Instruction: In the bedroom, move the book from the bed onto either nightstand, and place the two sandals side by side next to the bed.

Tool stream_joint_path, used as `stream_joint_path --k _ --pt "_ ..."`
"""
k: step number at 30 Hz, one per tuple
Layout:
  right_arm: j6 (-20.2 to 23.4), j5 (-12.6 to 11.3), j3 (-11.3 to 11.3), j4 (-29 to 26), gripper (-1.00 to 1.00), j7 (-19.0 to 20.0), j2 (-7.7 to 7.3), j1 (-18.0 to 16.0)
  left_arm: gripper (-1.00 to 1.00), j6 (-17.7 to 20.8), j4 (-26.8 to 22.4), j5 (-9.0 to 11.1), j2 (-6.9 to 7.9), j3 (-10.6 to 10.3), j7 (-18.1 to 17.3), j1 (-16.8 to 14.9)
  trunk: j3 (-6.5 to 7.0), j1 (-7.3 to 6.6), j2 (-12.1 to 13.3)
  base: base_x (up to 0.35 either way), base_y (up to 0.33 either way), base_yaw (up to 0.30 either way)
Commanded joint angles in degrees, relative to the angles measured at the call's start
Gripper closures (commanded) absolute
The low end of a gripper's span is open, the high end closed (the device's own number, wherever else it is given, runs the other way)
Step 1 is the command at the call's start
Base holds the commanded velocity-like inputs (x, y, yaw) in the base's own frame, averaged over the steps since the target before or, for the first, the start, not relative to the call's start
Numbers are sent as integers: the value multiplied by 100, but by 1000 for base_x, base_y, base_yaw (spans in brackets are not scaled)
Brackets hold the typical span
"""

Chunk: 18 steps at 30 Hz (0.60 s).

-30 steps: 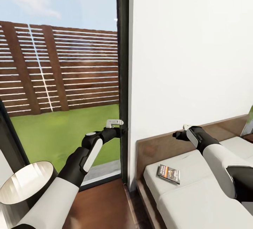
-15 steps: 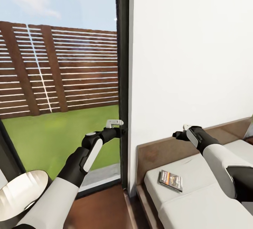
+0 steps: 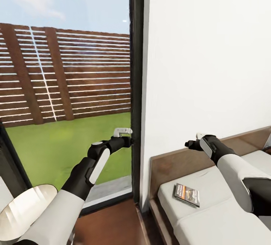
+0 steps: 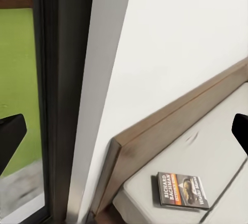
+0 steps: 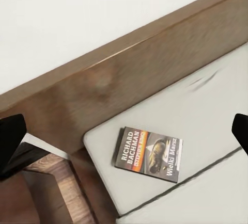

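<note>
Head view: both arms raised and stretched forward, nothing in either. Left gripper (image 3: pixel 124 131) sits in front of the dark window frame (image 3: pixel 136 87), black fingertips showing; how far apart they stand cannot be told from here. Right gripper (image 3: pixel 196 140) is held over the headboard (image 3: pixel 177 162) end of the bed (image 3: pixel 210 215); its spread is likewise unclear from this angle.

Left wrist view: the two dark finger tips sit at opposite edges of the picture, so the left gripper is spread wide, empty. Right wrist view: same arrangement, right gripper wide and empty.

The book (image 3: pixel 186 195) lies flat on the off-white mattress (image 3: pixel 226 222), below and ahead of the right gripper, near the mattress corner closest to the headboard and the window-side edge. It is well apart from both grippers, untouched. In the right wrist view the book (image 5: pixel 149 154) lies between the two finger tips, dark cover with orange band and white lettering face up, just short of a seam in the mattress. In the left wrist view the book (image 4: pixel 182 190) lies beyond the gripper, off toward the bed side.

A pale lampshade (image 3: pixel 22 211) sits below the left arm. Beyond the glass: grass (image 3: pixel 64 143) and a slatted fence (image 3: pixel 67 75). Wood-plank floor (image 3: pixel 113 226) runs between window and bed.
</note>
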Motion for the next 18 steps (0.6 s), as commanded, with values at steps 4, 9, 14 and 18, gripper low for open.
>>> stream_joint_path --k 4,9,14,18 --pt "27 -53 30 -9 -100 -19 -5 -4 -100 26 -4 -2 -2 5 -12 -5 60 -85 151 4 10 0" --pt "27 -53 25 -9 -100 -19 -5 -4 -100 28 1 -5 -2 5 -16 -5 150 -195 351 39 2 0" --pt "27 -53 24 -9 -100 -19 -4 -5 -100 26 -2 -11 -2 5 -20 -5 240 -305 552 167 -29 0" --pt "27 -53 24 -9 -100 -19 -4 -6 -100 23 -18 -8 -2 5 -21 -5 258 -327 593 56 -13 0"
